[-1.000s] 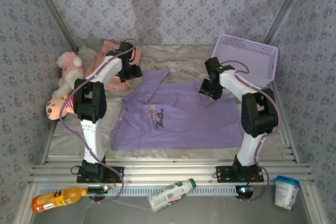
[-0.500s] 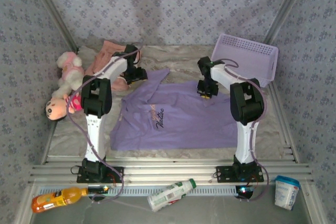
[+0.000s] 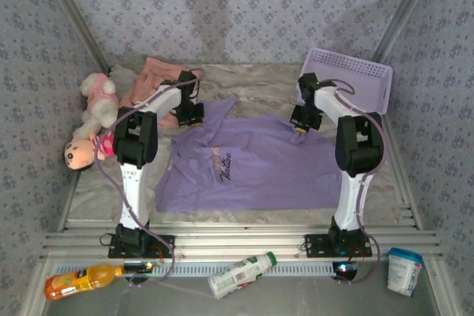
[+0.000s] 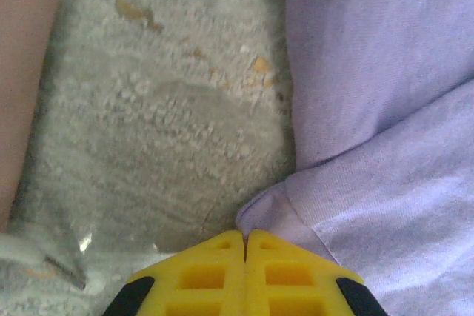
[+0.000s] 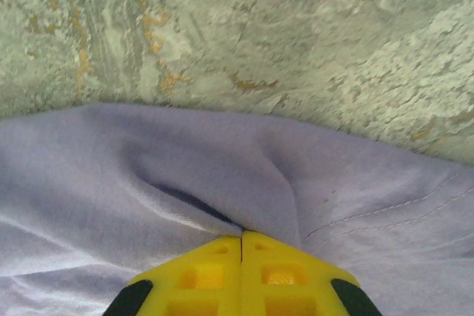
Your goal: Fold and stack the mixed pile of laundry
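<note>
The lavender shirt [image 3: 252, 164] lies flat at the middle of the bench [image 3: 259, 83], with the salmon shorts [image 3: 152, 72] at 11 o'clock. It is limp, light cloth and probably sags unless pinched at its far edge. The left end effector [image 4: 245, 236] and right end effector [image 5: 241, 238] clamp that edge. The wrist views show the puckers, the overhead view the whole spread.

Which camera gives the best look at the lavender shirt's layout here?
Top external: the whole lavender shirt lies spread on the table, chest lettering visible. The left wrist view gives a close fabric corner at the shut left gripper; the right wrist view gives a puckered edge pinched by the shut right gripper.
</note>
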